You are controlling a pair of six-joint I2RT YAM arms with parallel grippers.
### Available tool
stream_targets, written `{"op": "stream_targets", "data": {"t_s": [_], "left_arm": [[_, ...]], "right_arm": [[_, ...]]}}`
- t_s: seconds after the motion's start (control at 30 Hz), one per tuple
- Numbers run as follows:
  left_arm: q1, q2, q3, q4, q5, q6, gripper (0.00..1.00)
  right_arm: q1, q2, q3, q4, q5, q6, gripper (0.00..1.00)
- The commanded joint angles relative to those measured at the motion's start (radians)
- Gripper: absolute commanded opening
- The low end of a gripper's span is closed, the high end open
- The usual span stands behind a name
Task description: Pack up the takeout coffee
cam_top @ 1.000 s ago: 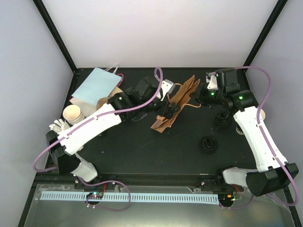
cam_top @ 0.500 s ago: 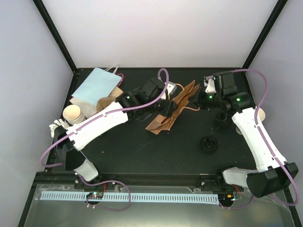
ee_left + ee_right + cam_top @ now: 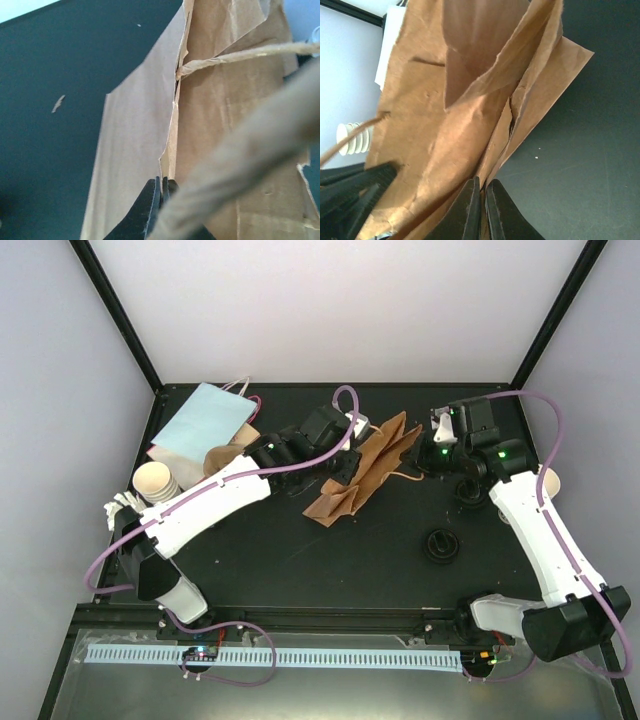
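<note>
Early stage: left hand (image 3: 161,189) and right hand (image 3: 481,189) each pinch a mouth edge of the brown bag (image 3: 365,475), which looks empty. A paper cup (image 3: 153,480) waits well left of the bag and a lid (image 3: 440,543) right of it, on the surface (image 3: 300,560)

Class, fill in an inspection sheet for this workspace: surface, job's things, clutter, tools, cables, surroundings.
Surface: black table, matte.
Job's things: brown paper bag mid-table, mouth open; paper cups, cream inside, at the left edge; black lid loose on the right.
Clutter: pale-blue bag, far left corner.
Tools: left tool and right tool each shut on the bag's rim.
Cables: purple cables loop along both arms.
Surroundings: pale walls, black frame posts.
</note>
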State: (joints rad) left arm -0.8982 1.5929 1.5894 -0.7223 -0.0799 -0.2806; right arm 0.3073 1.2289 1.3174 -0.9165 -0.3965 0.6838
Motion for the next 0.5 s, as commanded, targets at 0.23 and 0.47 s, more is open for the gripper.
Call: {"op": "stream_targets", "data": {"t_s": [0.23,0.47], "left_arm": [[-0.001,-0.056,0.063,-0.056,-0.269,0.114,0.02],[-0.001,-0.098,0.034,-0.021,-0.259,0.112,0.02]], "right_arm": [[0.006,-0.047,-0.046,-0.037,0.055,-0.056,0.13],[0.006,-0.068,-0.023,-0.028,0.032,-0.125,0.21]]}}
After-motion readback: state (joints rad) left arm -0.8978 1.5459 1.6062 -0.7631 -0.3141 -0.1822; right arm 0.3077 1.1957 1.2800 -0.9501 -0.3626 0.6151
